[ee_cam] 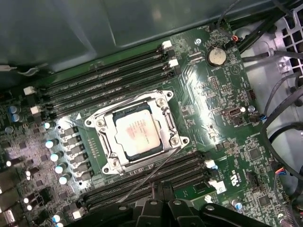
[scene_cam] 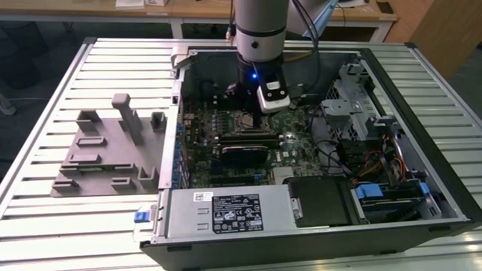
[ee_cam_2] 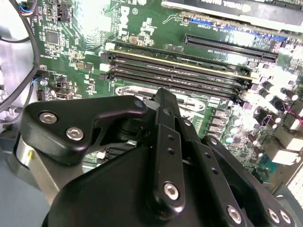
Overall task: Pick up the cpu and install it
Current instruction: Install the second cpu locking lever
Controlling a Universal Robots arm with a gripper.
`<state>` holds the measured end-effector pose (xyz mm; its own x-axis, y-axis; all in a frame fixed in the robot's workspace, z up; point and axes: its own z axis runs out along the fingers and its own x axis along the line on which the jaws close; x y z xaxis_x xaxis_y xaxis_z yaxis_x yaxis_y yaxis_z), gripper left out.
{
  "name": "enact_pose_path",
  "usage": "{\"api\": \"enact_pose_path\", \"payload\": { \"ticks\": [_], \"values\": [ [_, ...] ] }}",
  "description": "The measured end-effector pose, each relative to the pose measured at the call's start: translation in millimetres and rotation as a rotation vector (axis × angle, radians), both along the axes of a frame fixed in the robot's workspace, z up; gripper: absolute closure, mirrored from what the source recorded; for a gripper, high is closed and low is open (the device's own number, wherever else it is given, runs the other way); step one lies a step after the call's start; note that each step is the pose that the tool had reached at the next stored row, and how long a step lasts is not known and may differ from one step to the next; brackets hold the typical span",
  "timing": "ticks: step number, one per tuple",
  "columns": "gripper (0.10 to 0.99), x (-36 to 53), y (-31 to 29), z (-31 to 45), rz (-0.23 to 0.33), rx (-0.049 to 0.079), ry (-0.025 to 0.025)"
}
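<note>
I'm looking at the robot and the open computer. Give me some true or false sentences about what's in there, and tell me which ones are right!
1. The cpu lies inside the metal socket frame on the motherboard. True.
2. The gripper hangs over the grey plastic plate. False: in the exterior view it is down inside the computer case, above the motherboard.
3. Long black memory slots run on both sides of the socket. True.
4. The grey plastic plate sits inside the case. False: it lies on the slatted table, on the exterior view's left of the case.
5. A round silver coin battery sits on the motherboard. True.
</note>
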<state>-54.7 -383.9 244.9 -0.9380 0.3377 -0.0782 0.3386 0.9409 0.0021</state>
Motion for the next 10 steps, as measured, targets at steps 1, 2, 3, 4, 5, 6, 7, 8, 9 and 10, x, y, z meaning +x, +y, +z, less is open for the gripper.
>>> {"api": "enact_pose_path", "payload": {
  "ticks": [1,2,3,4,5,6,7,8,9,10],
  "values": [
    [0.98,-0.2,-0.3,-0.2,0.008,0.0,0.0],
    [0.98,-0.6,-0.4,-0.6,0.018,0.0,-0.0001],
    [0.98,-1.1,-0.4,-1.1,0.031,0.0,0.0],
    [0.98,-1.5,-0.5,-1.7,0.044,0.0,0.0],
    [0.98,-2.0,-0.5,-2.4,0.056,0.0,0.0],
    [0.98,-2.6,-0.5,-3.3,0.068,0.0,-0.0001],
    [0.98,-3.3,-0.5,-4.3,0.078,0.001,0.0],
    [0.98,-4.2,-0.5,-5.2,0.087,0.002,-0.0001],
    [0.98,-5.4,-0.5,-6.1,0.095,0.003,-0.0001],
    [0.98,-6.7,-0.5,-7.1,0.101,0.004,-0.0001]
  ]
}}
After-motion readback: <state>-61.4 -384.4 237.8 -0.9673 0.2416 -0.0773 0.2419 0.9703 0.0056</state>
